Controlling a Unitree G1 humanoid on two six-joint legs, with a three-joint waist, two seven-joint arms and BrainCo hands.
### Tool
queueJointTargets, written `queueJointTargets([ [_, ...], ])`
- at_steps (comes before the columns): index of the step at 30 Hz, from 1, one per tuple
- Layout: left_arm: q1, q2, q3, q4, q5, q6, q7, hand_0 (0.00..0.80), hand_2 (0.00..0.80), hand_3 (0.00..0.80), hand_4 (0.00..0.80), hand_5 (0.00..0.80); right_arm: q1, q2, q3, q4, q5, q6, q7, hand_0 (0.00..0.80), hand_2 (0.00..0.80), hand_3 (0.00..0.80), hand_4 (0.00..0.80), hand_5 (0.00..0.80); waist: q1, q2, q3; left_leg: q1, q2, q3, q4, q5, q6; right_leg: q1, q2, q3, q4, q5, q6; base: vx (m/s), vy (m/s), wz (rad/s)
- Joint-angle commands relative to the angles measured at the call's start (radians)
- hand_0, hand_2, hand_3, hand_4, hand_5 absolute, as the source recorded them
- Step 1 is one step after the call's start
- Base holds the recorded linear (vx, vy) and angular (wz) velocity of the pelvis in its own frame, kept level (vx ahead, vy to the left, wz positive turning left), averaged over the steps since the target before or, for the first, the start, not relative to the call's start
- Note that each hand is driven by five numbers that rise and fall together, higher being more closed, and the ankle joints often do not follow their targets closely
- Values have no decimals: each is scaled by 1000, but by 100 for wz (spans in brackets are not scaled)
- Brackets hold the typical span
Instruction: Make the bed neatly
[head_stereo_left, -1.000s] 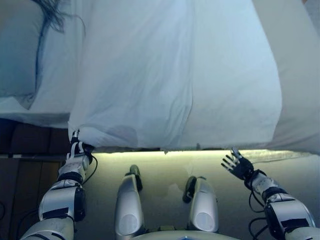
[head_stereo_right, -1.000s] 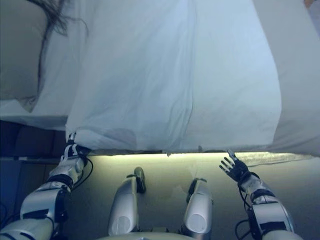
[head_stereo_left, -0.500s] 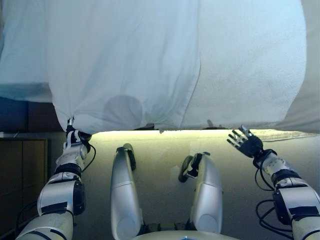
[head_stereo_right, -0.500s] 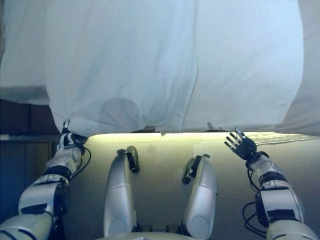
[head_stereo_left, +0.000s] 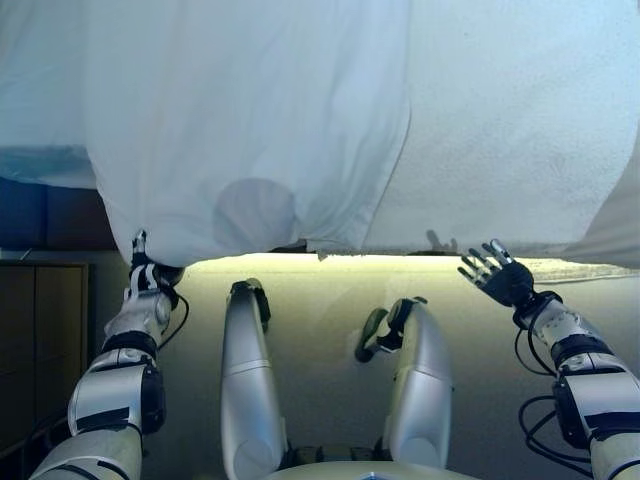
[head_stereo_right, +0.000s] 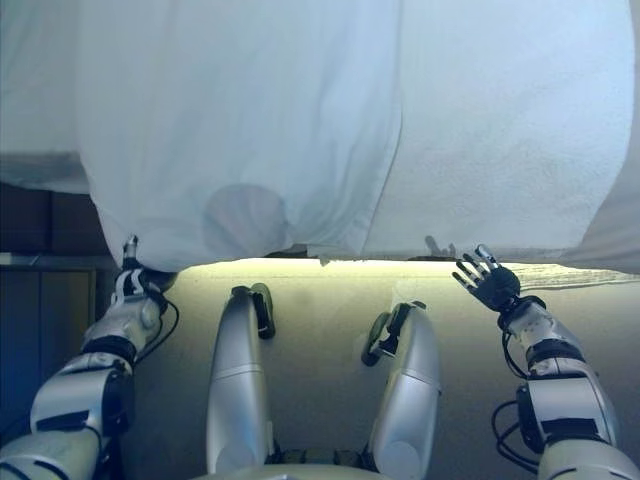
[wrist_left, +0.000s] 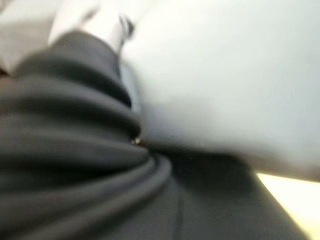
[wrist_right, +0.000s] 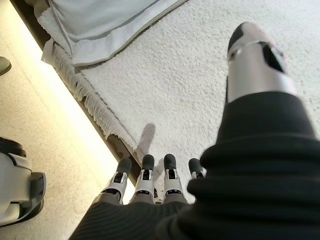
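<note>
At the left, the left hand (head_stereo_left: 147, 290) is tucked up under the lower corner of the smooth white sheet (head_stereo_left: 250, 120), which drapes over the bed's near edge; its fingers are lost in the cloth, and its own wrist view shows little beyond the dark cover and pale fabric, so I cannot tell whether it grips the corner or merely presses against it. The sheet hangs as one broad panel with a rounded shadow near its hem and a long crease running down its right edge, where it overlaps the coarser white blanket (head_stereo_left: 520, 130) beneath. Further right, the blanket's fringed edge (wrist_right: 95, 107) lies along the bed side, and the right hand (head_stereo_left: 500, 280) hovers just beside it with fingers spread and straight, holding nothing. To do this step well, the left corner probably wants drawing outward and down so the crease flattens, while the right hand takes the sheet's free corner rather than the fringe, so both corners are tensioned evenly. Pulling from one side only would likely skew the hem and deepen that crease. The right hand should close on cloth before any tug begins.
</note>
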Motion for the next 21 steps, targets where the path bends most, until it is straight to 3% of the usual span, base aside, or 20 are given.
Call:
queueJointTargets([
  [1,238,-34,26,89,77,25,-53,0,0,0,0,0,86,15,-33,-23,40,-11,0,0,0,0,0,0,24,-26,-51,85,-48,85,44,-131,81,-11,14,37,-101,142,49,45,0,5],
  [8,342,-95,6,69,247,56,-195,0,0,0,0,0,141,57,-53,-59,46,-32,3,0,0,0,0,0,27,-11,-65,214,-43,121,-91,-92,67,106,15,16,-239,200,61,49,-28,10],
  [13,399,-108,-28,8,341,32,-298,0,0,0,0,0,181,72,-69,-75,59,-39,-14,0,0,0,0,0,35,5,-73,308,-53,141,-178,-70,64,192,4,-3,-311,227,75,74,-21,5],
  [16,430,-109,-79,-216,254,25,-475,0,0,0,0,0,226,83,-71,-112,71,-41,-36,0,0,0,0,0,45,14,-77,362,-61,148,-225,-59,66,251,-6,-18,-356,245,82,90,-16,9],
  [17,448,-110,-110,-295,222,9,-484,0,0,0,0,0,249,87,-69,-133,77,-46,-48,0,0,0,0,0,49,17,-77,376,-63,149,-238,-55,67,267,-8,-23,-370,250,83,93,-15,12],
  [21,492,-109,-196,-584,221,-128,-762,0,0,0,0,0,313,98,-65,-195,108,-59,-101,0,0,0,0,0,67,32,-75,413,-73,151,-276,-46,74,320,-17,-40,-414,268,88,73,-13,16],
])
